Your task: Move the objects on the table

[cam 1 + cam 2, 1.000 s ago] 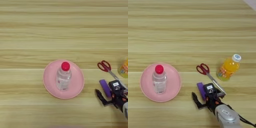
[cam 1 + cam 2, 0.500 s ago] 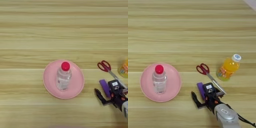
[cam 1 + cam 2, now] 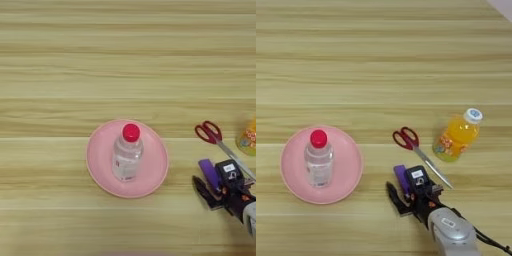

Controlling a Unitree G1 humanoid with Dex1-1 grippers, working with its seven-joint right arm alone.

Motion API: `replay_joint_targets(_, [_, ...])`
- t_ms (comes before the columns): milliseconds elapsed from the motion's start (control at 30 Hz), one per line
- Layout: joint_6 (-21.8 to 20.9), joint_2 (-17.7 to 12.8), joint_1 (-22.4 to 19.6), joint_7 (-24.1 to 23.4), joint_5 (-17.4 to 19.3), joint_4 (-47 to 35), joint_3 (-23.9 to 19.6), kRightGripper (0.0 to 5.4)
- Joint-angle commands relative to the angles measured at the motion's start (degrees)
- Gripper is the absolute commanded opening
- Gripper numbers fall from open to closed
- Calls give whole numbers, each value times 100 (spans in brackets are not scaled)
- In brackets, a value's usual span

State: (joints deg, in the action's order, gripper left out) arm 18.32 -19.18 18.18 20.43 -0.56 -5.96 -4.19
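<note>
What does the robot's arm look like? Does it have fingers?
The right arm is a rounded silver tube with a thin black cable trailing from it. At its end sits a black gripper with two dark fingers, one long and pointed. A boxy black part on top carries a small white label, and a few tiny orange-red spots show near the wrist.
</note>
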Motion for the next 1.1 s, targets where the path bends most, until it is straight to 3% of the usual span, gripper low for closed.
replay_joint_targets(33, [-59, -149, -108, -72, -67, -99, -54, 356])
replay_joint_targets(667, [-60, -146, -97, -67, -63, -124, -69, 153])
replay_joint_targets(1100, [21, -131, -92, -64, -36, -303, -75, 143])
